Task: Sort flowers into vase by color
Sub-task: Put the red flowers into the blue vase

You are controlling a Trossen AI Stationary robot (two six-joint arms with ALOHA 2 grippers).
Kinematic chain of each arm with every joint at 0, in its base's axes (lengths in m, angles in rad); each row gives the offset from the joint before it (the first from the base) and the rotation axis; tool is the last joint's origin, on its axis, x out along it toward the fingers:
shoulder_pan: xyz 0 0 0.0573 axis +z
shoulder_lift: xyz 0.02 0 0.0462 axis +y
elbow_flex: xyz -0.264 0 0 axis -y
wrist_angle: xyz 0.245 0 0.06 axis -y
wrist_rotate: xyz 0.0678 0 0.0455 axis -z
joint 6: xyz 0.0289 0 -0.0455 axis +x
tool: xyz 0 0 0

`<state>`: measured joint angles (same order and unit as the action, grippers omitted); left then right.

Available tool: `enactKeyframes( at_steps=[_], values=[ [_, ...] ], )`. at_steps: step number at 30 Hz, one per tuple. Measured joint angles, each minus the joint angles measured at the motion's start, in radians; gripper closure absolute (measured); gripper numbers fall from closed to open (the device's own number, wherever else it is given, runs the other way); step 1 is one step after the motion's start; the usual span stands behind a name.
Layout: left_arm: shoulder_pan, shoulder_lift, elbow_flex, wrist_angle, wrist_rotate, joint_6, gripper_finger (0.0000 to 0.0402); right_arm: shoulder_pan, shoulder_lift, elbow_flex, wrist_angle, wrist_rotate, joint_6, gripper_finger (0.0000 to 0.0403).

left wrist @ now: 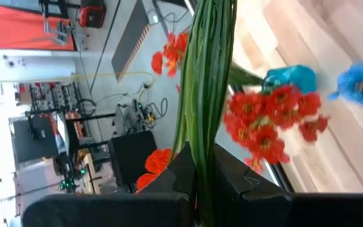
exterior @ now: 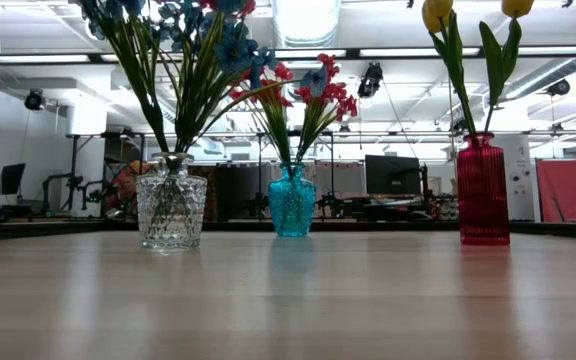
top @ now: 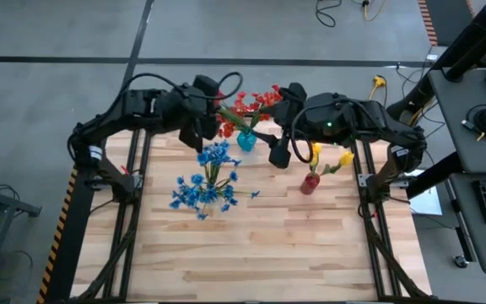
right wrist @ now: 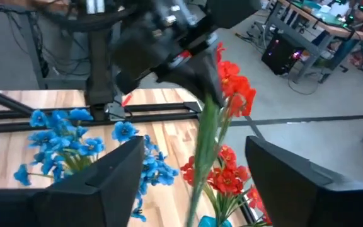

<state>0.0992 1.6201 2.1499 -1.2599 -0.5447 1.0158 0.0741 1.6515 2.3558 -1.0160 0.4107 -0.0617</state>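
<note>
High view: red stem (top: 241, 107) slants vaseward.

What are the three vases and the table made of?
The clear vase looks like cut glass: see-through, with a diamond pattern. The teal vase and the ribbed red vase seem to be tinted glass, shiny and see-through, though they could be plastic. The table looks like pale wood planks with a smooth, slightly glossy finish.

Bright overhead strip lights (exterior: 308, 20), blurred wrist-view foregrounds.
</note>
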Motion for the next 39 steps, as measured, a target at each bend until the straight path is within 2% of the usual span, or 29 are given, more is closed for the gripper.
enactKeyframes(
  at_steps=[4, 9, 16, 22, 31, 39],
  values=[
    [-0.04, 0.058, 0.06, -0.009, 0.0, 0.017, 0.0391, -0.031, 0.014, 0.0, -0.032, -0.027, 0.029, 0.0106],
    [-0.08, 0.112, 0.13, -0.032, -0.001, 0.023, 0.0391, -0.061, 0.039, -0.001, -0.089, -0.1, 0.078, 0.0096],
    [-0.113, 0.165, 0.194, -0.044, -0.006, 0.023, 0.0391, -0.082, 0.088, -0.001, -0.159, -0.106, 0.114, 0.0102],
    [-0.138, 0.177, 0.196, -0.043, -0.006, 0.024, 0.0391, -0.086, 0.093, -0.001, -0.159, -0.134, 0.12, 0.0117],
    [-0.168, 0.177, 0.198, 0.008, -0.019, 0.024, 0.0391, -0.09, 0.103, -0.001, -0.154, -0.207, 0.129, 0.0185],
    [-0.17, 0.176, 0.197, 0.041, -0.024, -0.005, 0.0384, -0.09, 0.104, -0.001, -0.16, -0.209, 0.129, 0.0293]
  ],
)
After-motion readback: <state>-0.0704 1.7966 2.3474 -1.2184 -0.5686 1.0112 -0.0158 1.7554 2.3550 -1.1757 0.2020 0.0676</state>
